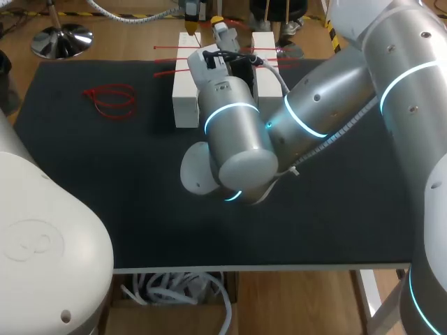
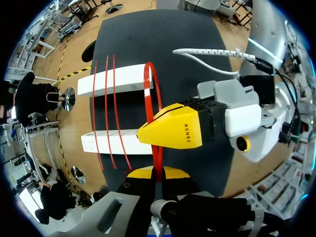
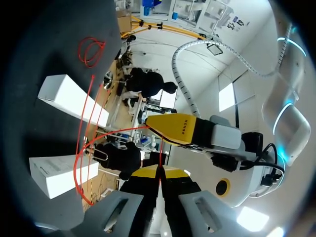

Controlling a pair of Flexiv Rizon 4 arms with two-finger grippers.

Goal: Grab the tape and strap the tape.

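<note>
Two white boxes (image 1: pixel 186 98) (image 1: pixel 264 70) stand side by side at the table's far middle, with several red straps (image 2: pixel 105 113) laid across them. One red strap (image 2: pixel 152 84) arches up over the gap between the boxes. In the left wrist view my left gripper (image 2: pixel 157 173) is shut on one end of this loop. In the right wrist view my right gripper (image 3: pixel 159 173) is shut on the same red strap (image 3: pixel 81 163). The two grippers are close together above the boxes. In the head view my right arm's wrist (image 1: pixel 227 105) hides most of this.
A bundle of spare red straps (image 1: pixel 112 101) lies on the dark mat (image 1: pixel 105 181) at the far left. My right arm spans the middle and right of the table. Near the front left corner rises my left arm's white base (image 1: pixel 42 237).
</note>
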